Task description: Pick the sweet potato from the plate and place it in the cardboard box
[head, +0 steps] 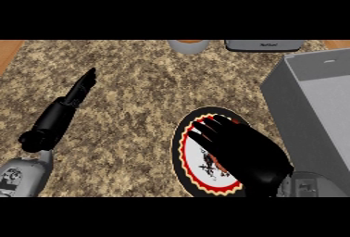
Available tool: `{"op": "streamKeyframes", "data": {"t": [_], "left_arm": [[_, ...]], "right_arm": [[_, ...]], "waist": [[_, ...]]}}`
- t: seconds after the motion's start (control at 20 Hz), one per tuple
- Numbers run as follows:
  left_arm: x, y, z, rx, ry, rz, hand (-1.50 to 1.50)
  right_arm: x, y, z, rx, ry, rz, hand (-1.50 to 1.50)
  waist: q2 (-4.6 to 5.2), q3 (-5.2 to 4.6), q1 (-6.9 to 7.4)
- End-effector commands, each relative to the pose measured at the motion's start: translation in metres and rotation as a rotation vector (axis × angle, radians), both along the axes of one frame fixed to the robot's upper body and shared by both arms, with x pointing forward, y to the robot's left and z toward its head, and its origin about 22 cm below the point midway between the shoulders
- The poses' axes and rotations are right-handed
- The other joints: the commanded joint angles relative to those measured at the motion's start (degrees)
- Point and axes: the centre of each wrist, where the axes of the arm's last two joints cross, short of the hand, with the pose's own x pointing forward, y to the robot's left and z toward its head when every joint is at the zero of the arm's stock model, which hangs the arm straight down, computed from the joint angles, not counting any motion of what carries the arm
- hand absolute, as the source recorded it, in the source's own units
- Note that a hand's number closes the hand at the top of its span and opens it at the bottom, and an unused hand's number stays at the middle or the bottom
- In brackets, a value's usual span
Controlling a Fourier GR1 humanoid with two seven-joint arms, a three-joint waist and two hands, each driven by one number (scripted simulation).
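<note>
Speckled-stone desk [137, 92]. Plate [188, 159], near edge; right hand [242, 150] spread over it, sweet potato mostly hidden beneath. Grey box [308, 111], right edge. Left hand [80, 90] straight, idle. Risk: mostly hidden potato rolling off during closure.

the right hand [242, 152] is covering the middle and right part of the plate [188, 159], and only a strip of the sweet potato is showing on the plate, along the hand's lower-left edge. the plate's lower rim is being cut off by the view's bottom. right of the plate, the grey box [308, 106] is running out past the right edge. beyond the plate, a cup [188, 45] and a grey appliance [265, 45] are being cropped at the top.
</note>
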Motion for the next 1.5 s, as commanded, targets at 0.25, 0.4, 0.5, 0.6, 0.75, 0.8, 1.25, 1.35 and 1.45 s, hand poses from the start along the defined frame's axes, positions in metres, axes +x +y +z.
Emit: {"op": "streamKeyframes", "data": {"t": [0.25, 0.4, 0.5, 0.6, 0.75, 0.8, 1.25, 1.35, 1.45], "left_arm": [[-0.003, -0.013, -0.014, 0.004, -0.016, 0.003, 0.00], [0.002, 0.002, -0.004, 0.004, 0.013, 0.005, 0.00], [0.001, -0.001, 0.003, -0.016, 0.010, -0.010, 0.00], [-0.018, -0.008, 0.006, 0.015, 0.020, -0.006, 0.00], [-0.011, 0.001, -0.022, 0.003, 0.009, 0.004, 0.00], [0.005, -0.006, -0.010, 0.009, 0.009, 0.006, 0.00], [0.005, 0.003, 0.001, 0.005, -0.006, -0.003, 0.00], [-0.006, -0.001, 0.009, 0.005, 0.008, 0.006, 0.00], [0.012, 0.000, 0.004, -0.012, 0.009, -0.007, 0.00]], "right_arm": [[0.015, 0.000, -0.031, -0.093, -0.035, -0.014, -1.50], [0.035, 0.003, -0.040, -0.105, -0.030, -0.036, -1.50], [0.029, 0.011, -0.048, -0.109, -0.034, -0.034, -1.50], [0.030, 0.001, -0.057, -0.085, -0.021, -0.032, -1.50], [0.016, 0.006, -0.066, -0.054, -0.006, -0.003, -1.50], [0.019, 0.000, -0.069, -0.079, 0.009, 0.000, -1.50], [0.056, 0.010, -0.077, -0.140, -0.012, -0.060, -1.50], [0.027, -0.021, -0.098, -0.129, -0.023, -0.039, -1.50], [0.064, 0.003, -0.097, -0.127, -0.014, -0.068, -1.50]], "waist": [[0.06, 0.01, 0.00], [0.07, 0.01, 0.17], [0.03, 0.01, 0.14], [-0.02, 0.03, 0.25], [0.03, 0.01, -0.06], [0.04, 0.01, -0.18], [0.07, 0.00, 0.12], [-0.03, 0.03, -0.07], [0.09, 0.01, 0.09]]}}
